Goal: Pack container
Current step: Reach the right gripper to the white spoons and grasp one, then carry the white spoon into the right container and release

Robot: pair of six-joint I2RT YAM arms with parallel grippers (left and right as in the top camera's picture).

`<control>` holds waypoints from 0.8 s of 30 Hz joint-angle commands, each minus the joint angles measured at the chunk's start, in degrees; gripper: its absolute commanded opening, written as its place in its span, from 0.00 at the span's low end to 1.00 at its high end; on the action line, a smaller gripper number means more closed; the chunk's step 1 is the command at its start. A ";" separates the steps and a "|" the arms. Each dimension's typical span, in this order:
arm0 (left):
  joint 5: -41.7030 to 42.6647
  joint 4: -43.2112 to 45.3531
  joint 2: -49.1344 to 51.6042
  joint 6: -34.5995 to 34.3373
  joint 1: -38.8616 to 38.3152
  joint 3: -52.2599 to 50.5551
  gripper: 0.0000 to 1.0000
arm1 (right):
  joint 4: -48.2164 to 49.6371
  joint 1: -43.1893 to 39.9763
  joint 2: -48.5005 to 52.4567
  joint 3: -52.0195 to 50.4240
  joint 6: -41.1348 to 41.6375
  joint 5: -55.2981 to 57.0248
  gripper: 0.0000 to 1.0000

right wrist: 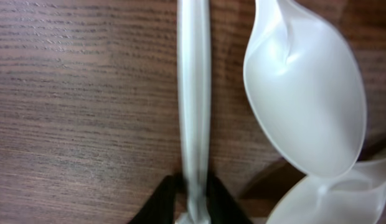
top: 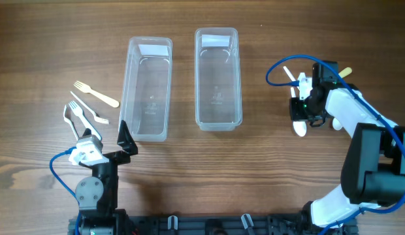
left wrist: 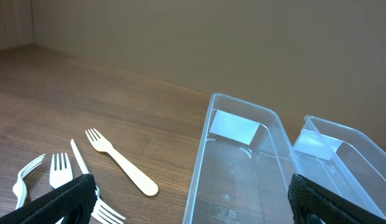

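White plastic handle (right wrist: 193,93) sat pinched in the right gripper (right wrist: 193,202), low on the bench (top: 268,170) right of the nearer clear container (top: 217,78), so I'd have lifted it straight, clear of the neighbouring spoon (right wrist: 305,93), while the left gripper (left wrist: 192,202) hung spread.

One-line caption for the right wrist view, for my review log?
Right gripper pinching a white plastic handle, a white spoon beside it, wooden table beneath.

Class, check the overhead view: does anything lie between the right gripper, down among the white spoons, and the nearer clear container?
Nothing visible does. Only bare wooden table separates the right gripper, its jaws closed on a white plastic utensil handle, from the open-topped clear rectangular plastic container, which is empty.
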 commanded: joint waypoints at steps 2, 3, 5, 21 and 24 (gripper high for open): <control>-0.35 0.04 -0.42 1.11 -0.37 -0.28 1.00 | -1.53 0.17 1.70 -0.59 2.54 0.15 0.04; -0.35 0.07 -0.42 1.11 -0.37 -0.28 1.00 | -1.99 0.35 1.60 -0.22 2.80 0.09 0.04; -0.35 0.07 -0.42 1.09 -0.37 -0.28 1.00 | -3.26 1.33 0.90 1.22 3.13 0.13 0.04; -0.35 0.04 -0.42 1.11 -0.37 -0.28 1.00 | -1.90 31.43 -9.38 18.43 13.42 -1.57 0.04; -0.35 0.07 -0.42 1.11 -0.37 -0.28 1.00 | 2.40 35.06 -8.50 18.21 13.88 -1.53 0.04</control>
